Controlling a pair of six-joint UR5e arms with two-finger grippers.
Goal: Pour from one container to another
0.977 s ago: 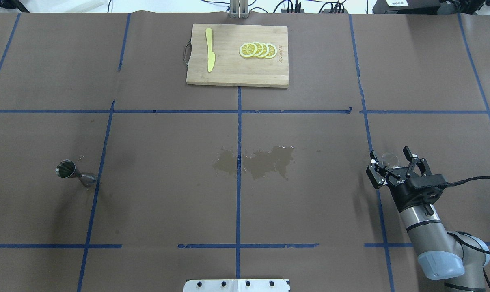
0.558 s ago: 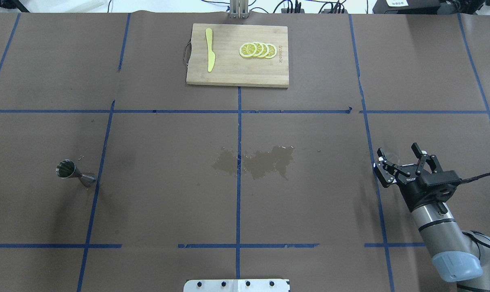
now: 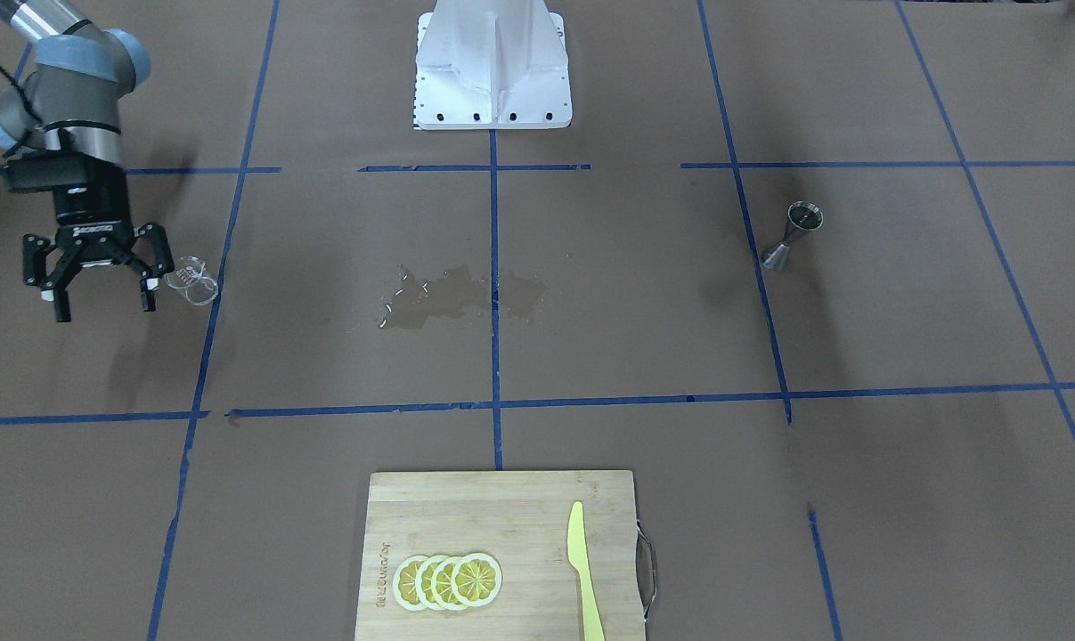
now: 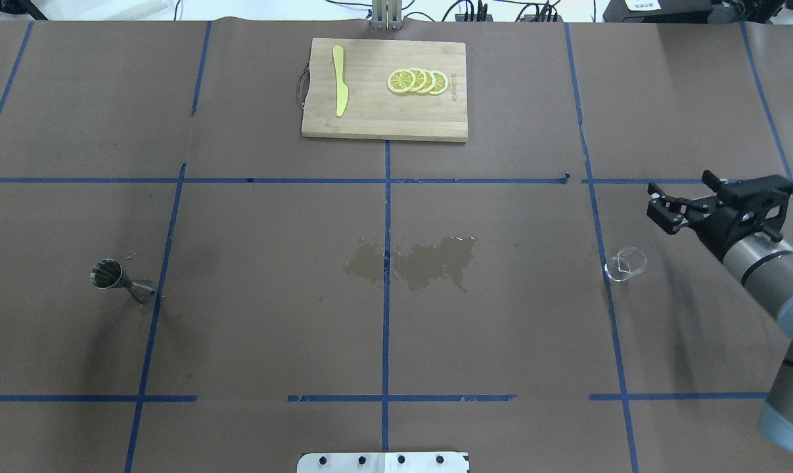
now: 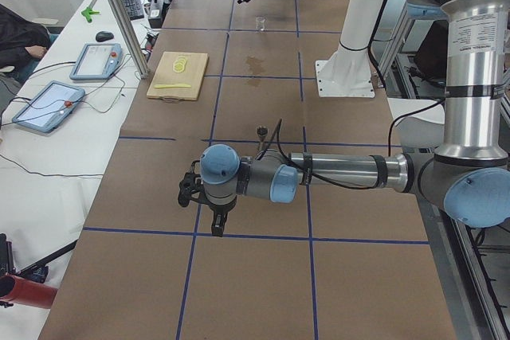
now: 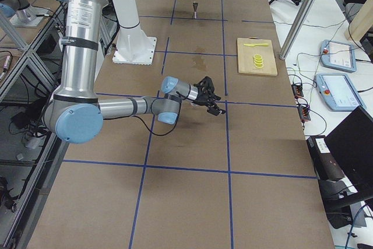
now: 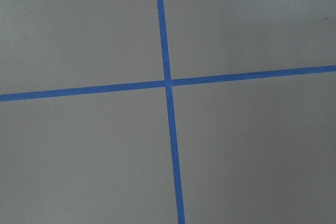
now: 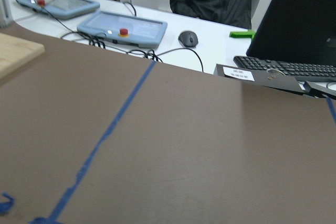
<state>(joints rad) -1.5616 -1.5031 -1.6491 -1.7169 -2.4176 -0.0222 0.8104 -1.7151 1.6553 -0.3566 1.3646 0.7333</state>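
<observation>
Right arm: silver tube, pale blue-grey joint caps, black wrist box. Right gripper: black, linkage fingers, small white lettering. Left arm: same silver and blue. Base: white, black screws.

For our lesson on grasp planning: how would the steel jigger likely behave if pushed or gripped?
The steel jigger stands upright on a small cone with a narrow waist, so a high push would probably tip it. Its shiny metal looks rigid but is likely slippery to grip. Tipped, it might roll.
</observation>
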